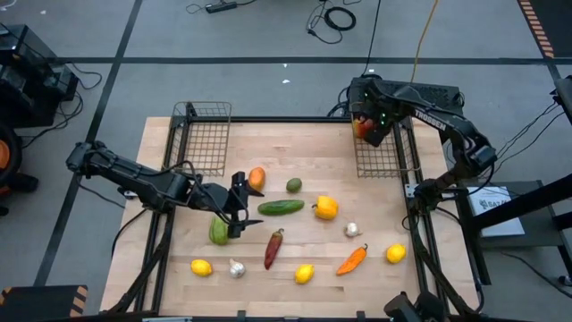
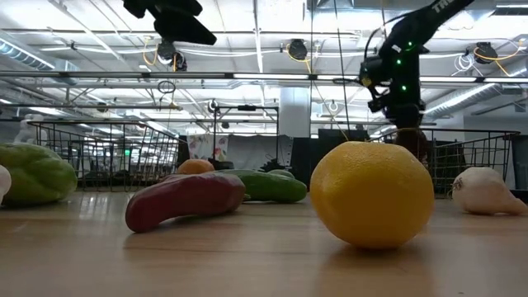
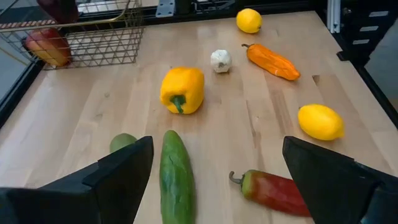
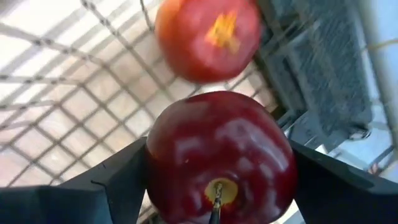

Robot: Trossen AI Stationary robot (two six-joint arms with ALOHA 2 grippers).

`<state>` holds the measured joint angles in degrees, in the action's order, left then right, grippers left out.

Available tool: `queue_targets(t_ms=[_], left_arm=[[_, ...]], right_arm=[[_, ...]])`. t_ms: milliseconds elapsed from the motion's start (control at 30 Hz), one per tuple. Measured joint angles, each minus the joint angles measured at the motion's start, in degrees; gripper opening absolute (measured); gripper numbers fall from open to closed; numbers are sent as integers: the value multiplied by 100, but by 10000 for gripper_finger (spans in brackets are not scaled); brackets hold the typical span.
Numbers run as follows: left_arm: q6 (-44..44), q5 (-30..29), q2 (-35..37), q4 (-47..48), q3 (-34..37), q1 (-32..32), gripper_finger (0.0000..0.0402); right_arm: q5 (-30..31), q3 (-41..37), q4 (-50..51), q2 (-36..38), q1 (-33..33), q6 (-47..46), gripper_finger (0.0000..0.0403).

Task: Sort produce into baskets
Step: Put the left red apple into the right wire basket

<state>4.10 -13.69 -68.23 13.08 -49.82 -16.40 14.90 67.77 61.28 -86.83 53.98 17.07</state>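
Apple [image 4: 219,157], dark red: held between my right gripper's [image 4: 217,180] fingers, which bear on its two flanks, stem end facing the wrist camera. Position: over the right basket [image 1: 380,161] at the table's far right corner, above the mesh floor. Relation that matters: basket floor lies straight below the apple, so the release looks to me like a plain drop, no sideways travel. A second apple [image 4: 208,37], lighter red with a yellow patch, already lies in that basket just beyond the held one; the drop may knock it.

Left gripper [image 1: 234,207]: mine also, jaws wide, holding nothing, hovering mid-table, left of centre.

Cucumber [image 1: 281,207]: nearest loose item ahead of the left gripper, at about 3 o'clock from it in the overhead view. Long axis runs roughly 9 to 3 o'clock across the table, in line with my approach. Left arm is nearer by far.

Green squash [image 1: 219,232]: at about 7 o'clock from the left gripper, close by.

Left basket [image 1: 204,136]: at about 11 o'clock from the left gripper; appears to hold nothing.
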Motion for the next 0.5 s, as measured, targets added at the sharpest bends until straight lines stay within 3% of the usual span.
queue_targets(t_ms=[233, 500], left_arm=[[0, 2, 0, -9, 0, -68, 361], [-2, 2, 0, -11, 0, -66, 361]], right_arm=[[182, -628, -533, 0, 8, -123, 318], [323, -730, -1013, 0, 127, -180, 318]])
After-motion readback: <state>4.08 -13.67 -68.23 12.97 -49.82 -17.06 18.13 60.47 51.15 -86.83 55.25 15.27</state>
